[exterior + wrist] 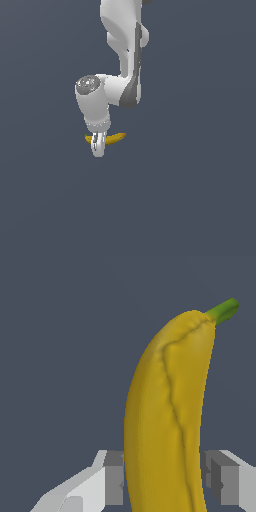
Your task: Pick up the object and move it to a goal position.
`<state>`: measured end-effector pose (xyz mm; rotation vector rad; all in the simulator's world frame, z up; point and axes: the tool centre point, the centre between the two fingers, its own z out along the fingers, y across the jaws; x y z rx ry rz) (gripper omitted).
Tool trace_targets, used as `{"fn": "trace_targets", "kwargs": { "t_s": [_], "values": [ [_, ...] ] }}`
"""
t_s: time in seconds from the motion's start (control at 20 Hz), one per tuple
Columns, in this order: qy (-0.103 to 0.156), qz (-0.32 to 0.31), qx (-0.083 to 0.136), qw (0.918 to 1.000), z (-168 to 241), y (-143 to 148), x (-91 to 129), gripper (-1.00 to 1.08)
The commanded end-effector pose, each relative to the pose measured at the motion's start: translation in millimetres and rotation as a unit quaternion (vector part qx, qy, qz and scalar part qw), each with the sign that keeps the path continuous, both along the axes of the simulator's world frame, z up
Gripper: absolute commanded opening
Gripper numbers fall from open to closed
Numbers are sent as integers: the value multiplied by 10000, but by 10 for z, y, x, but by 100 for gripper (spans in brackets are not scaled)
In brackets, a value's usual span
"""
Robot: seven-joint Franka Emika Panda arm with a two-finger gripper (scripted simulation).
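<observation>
The yellow banana [116, 138] lies crosswise between the fingers of my gripper [98, 147] in the exterior view, one end sticking out toward that view's right. In the wrist view the banana [165, 406] fills the middle, with a green stem tip [225, 309] at its far end. My gripper [165, 478] has a finger [114, 478] pressed against each side of the banana's near part, so it is shut on it. I cannot tell whether the banana rests on the surface or hangs above it.
A plain dark blue-grey surface [200, 200] surrounds the gripper on all sides. The white arm [122, 50] comes down from the top of the exterior view. No other objects show.
</observation>
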<state>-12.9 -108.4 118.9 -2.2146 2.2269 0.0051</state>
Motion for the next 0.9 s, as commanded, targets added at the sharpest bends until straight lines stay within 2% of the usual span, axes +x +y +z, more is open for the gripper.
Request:
{"fn": "trace_targets", "kwargs": {
  "t_s": [0.0, 0.5, 0.85],
  "values": [
    [-13, -3, 2, 10000, 284, -29, -54, -100],
    [-7, -12, -9, 10000, 1424, -155, -281, -100],
    [-6, -10, -18, 10000, 2031, -215, -383, -100]
  ]
}}
